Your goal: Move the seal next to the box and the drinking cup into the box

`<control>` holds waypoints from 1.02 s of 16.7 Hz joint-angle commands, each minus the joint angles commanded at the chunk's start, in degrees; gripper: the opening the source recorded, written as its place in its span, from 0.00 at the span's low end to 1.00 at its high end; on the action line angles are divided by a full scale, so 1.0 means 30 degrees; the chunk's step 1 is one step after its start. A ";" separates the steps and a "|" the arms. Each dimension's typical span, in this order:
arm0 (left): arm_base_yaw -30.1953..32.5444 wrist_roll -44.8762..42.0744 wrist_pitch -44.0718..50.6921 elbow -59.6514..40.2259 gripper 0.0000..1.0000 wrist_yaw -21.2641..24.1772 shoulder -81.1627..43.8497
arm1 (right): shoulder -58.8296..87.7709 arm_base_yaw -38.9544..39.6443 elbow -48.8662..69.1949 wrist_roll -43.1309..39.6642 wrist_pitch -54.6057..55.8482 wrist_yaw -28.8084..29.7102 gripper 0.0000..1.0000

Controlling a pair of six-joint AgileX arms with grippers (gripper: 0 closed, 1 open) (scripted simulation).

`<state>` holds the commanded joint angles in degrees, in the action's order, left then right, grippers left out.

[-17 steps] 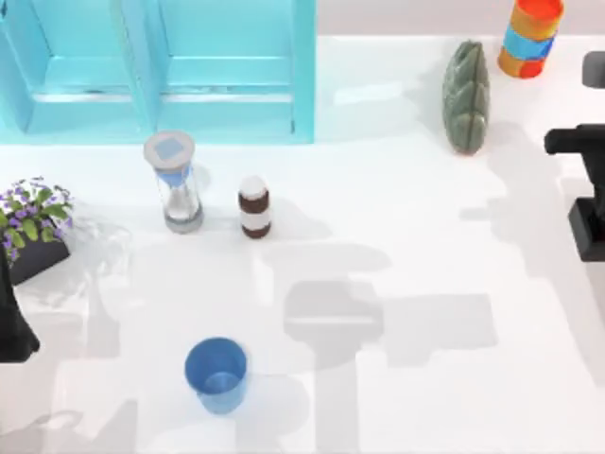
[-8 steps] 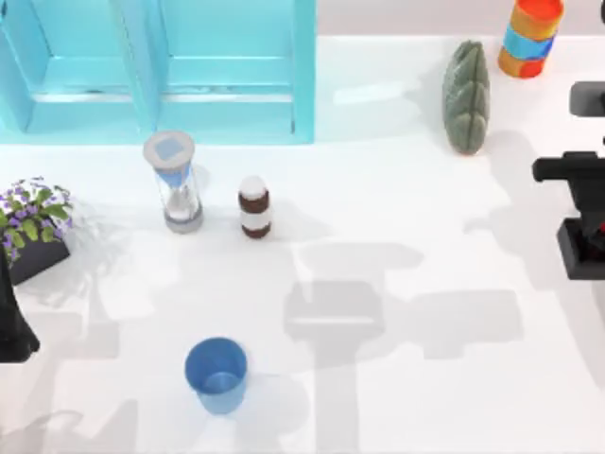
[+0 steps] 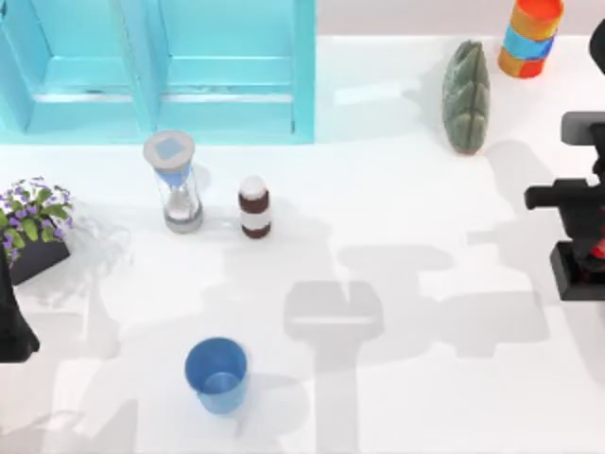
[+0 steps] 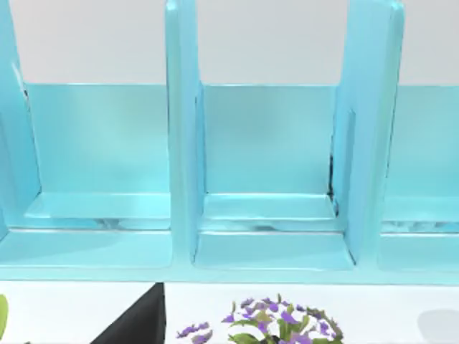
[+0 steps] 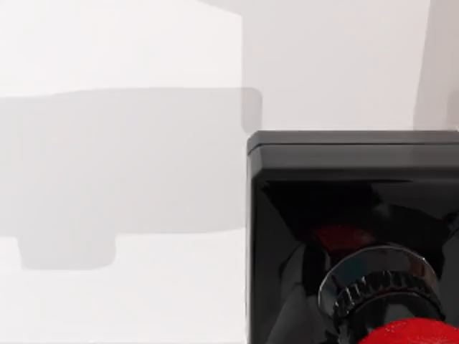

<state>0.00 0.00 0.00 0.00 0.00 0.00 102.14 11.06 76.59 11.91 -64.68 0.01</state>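
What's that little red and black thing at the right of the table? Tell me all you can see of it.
It is the seal, a stamp: a glossy black square block with a silvery ribbed collar and a round red knob on top. It is held up off the table at the view's right edge, in the right arm's pincer, red just showing. It is gripped.

Seal [image 3: 594,260] cut by top view's right edge; right hand fingers unseen.

I see the drinking cup [image 3: 216,375] near the table's [image 3: 406,397] front left, the box [image 3: 156,66] behind it, the seal [image 3: 588,260] far right.
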 joint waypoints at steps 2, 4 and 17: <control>0.0000 0.0000 0.0000 0.0000 1.00 0.0000 0.0000 | 0.0000 0.0000 0.0000 0.0000 0.0000 0.0000 0.15; 0.0000 0.0000 0.0000 0.0000 1.00 0.0000 0.0000 | 0.0000 0.0000 0.0000 0.0000 0.0000 0.0000 0.30; 0.0000 0.0000 0.0000 0.0000 1.00 0.0000 0.0000 | 0.0000 0.0000 0.0000 0.0000 0.0000 0.0000 1.00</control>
<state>0.00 0.00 0.00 0.00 0.00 0.00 102.14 11.06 76.59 11.91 -64.68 0.01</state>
